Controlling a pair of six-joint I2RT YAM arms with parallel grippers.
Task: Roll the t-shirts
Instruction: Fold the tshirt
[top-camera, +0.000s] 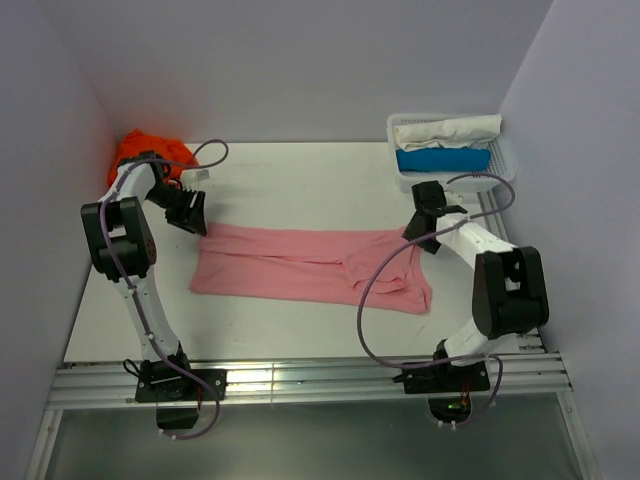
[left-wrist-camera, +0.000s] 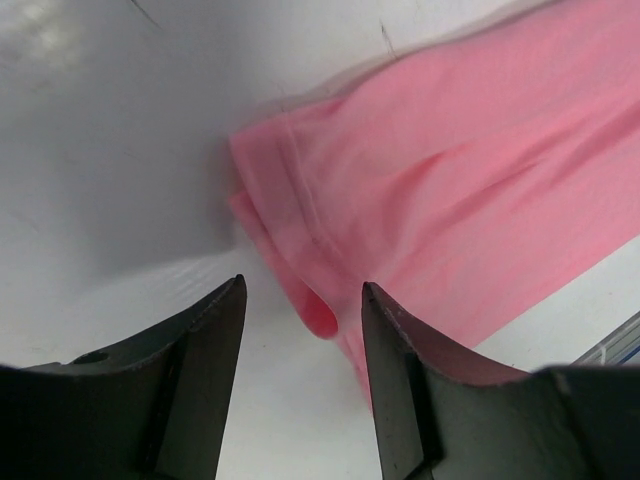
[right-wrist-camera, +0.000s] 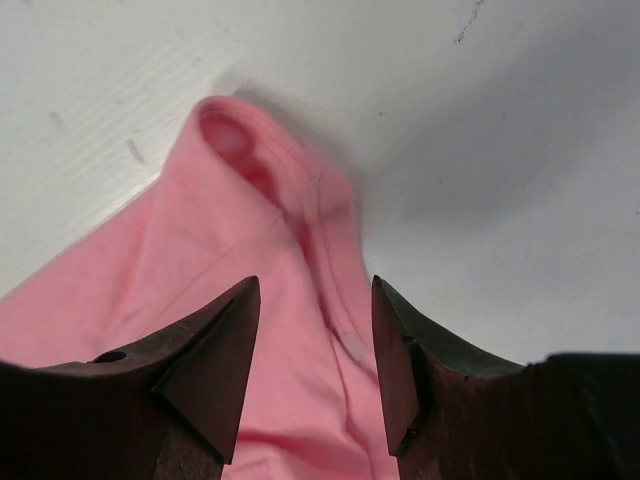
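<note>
Pink shirt (top-camera: 310, 268) folded into a long band, flat across mid surface (top-camera: 300, 180), running left to right. Left pincer (left-wrist-camera: 303, 290) parted, gripping nothing, hovering over band's left end. Right pincer (right-wrist-camera: 315, 285) likewise parted and empty, above band's right end by a looped hem. Orange shirt (top-camera: 150, 152) bunched in far left corner, behind left arm. Basket (top-camera: 505, 165) far right, holding white and blue cloth.

I work in a lab test cell. Plain white walls (top-camera: 300, 60) box in a bare white table (top-camera: 300, 180). My left arm (top-camera: 120, 235) and right arm (top-camera: 505, 285) are bolted to aluminium rails (top-camera: 320, 380) along the bottom of the frame, with cables (top-camera: 361, 310) looping loose.
</note>
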